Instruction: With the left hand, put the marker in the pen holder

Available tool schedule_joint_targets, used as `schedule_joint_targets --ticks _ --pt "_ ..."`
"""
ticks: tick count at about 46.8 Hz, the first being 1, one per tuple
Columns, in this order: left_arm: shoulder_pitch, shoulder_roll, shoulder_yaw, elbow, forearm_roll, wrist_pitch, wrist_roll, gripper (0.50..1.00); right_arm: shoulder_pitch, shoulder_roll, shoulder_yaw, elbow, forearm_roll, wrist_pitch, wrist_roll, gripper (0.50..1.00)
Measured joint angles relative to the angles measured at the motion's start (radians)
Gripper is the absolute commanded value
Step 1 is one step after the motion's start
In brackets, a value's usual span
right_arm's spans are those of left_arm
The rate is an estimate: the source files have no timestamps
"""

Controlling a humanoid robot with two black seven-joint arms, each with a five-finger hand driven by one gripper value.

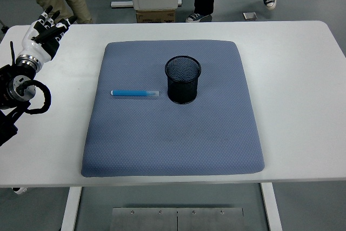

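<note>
Marker (pixel 135 93): flat on grey mat (pixel 173 133), left of centre, just left of pen holder (pixel 183 79). Likely light, rigid, smooth; grip mid-barrel. Left hand (pixel 46 30): upper left, fingers spread, empty.

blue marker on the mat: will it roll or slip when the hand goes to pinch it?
The marker looks round and slim, lying flat, so a sideways nudge would probably roll it. The textured mat likely damps that somewhat. It looks rigid and light, and its smooth barrel may slip in a loose pinch. The left hand is far off, open.
</note>
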Motion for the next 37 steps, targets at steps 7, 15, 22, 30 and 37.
schedule_joint_targets --ticks 7,15,22,30,37 --pt "0.017 -0.009 0.001 0.000 0.044 -0.077 0.000 1.000 0.000 0.000 0.000 0.000 0.000 0.000 0.000 1.000" --pt "0.045 -0.049 -0.003 0.000 0.040 -0.101 -0.002 1.000 0.000 0.000 0.000 0.000 0.000 0.000 0.000 1.000" --pt "0.042 -0.046 -0.003 0.000 0.049 -0.103 -0.002 1.000 0.000 0.000 0.000 0.000 0.000 0.000 0.000 1.000" --pt "0.019 -0.026 0.006 0.000 0.058 -0.098 -0.002 1.000 0.000 0.000 0.000 0.000 0.000 0.000 0.000 1.000" --pt "0.003 -0.010 0.041 0.002 0.076 -0.096 -0.001 1.000 0.000 0.000 0.000 0.000 0.000 0.000 0.000 1.000"
